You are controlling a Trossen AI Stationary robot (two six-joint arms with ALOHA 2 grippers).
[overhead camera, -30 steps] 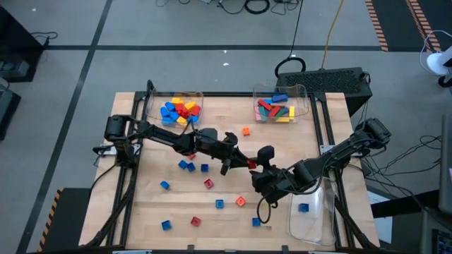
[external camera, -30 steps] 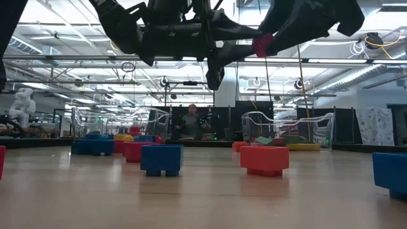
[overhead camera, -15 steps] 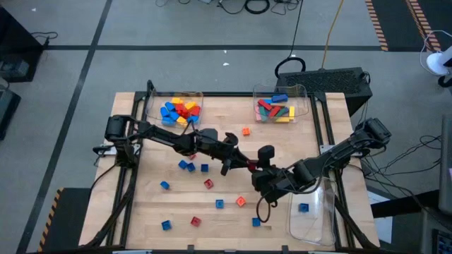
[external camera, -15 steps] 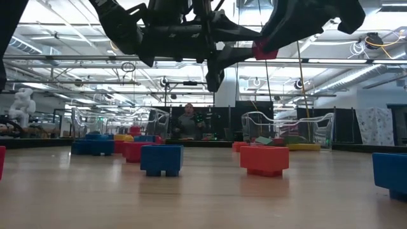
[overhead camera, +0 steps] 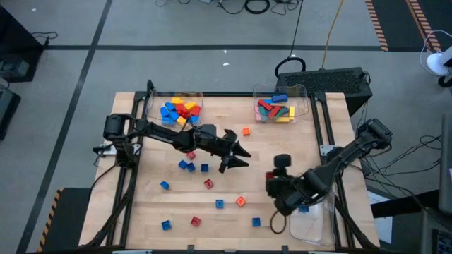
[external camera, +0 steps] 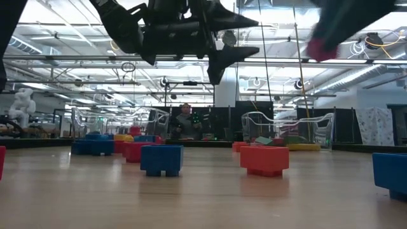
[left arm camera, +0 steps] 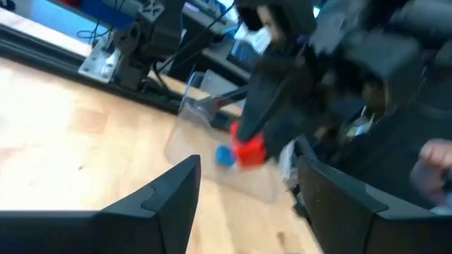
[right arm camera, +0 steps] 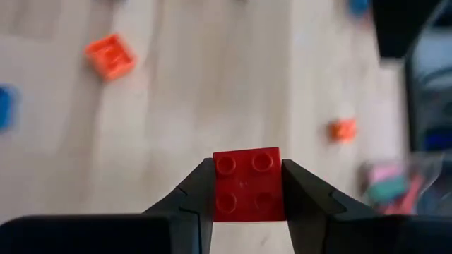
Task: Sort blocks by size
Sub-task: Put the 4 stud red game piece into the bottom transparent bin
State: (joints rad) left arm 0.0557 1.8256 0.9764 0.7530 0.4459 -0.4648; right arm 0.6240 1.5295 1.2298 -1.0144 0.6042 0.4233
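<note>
Here right pincer (right arm camera: 247, 185) pinches a square 4-stud red brick (right arm camera: 248, 184).

back-left tray (overhead camera: 199, 99): blocks inside | back-right tray (overhead camera: 304, 95): blocks inside | front-right tray (overhead camera: 323, 224): one block inside | table (overhead camera: 141, 204) middle and front: loose blocks (overhead camera: 205, 168) scattered

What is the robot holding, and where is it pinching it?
The right gripper pinches a small red block by its two opposite sides. The left gripper holds nothing.
</note>
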